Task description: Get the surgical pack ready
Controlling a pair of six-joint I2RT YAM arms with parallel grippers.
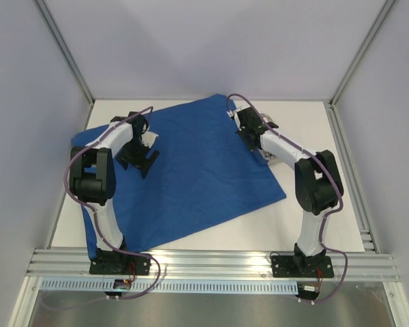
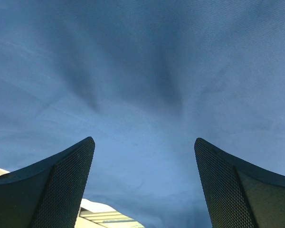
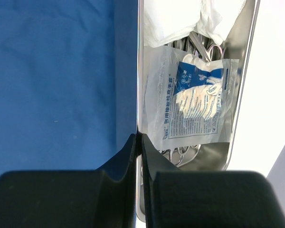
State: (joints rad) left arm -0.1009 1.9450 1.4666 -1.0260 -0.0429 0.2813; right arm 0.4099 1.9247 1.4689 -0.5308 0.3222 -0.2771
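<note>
GRIP: right end effector [image 3: 138, 142] clamps steel tray [image 3: 241, 80] side wall | AXIS: tray runs up-frame | blue drape [image 3: 52, 71] lies frame-left | left end effector [image 2: 142, 142] agape over drape, farther off

Top view looks down from the near edge over the tabletop [image 1: 313, 225]; wrist views sit close, left facing the blue drape [image 2: 142, 71], right along the steel tray [image 3: 211, 154]; all share the blue drape

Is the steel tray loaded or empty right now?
Loaded: the steel tray holds a glove packet, white gauze and scissor-like instruments.
</note>
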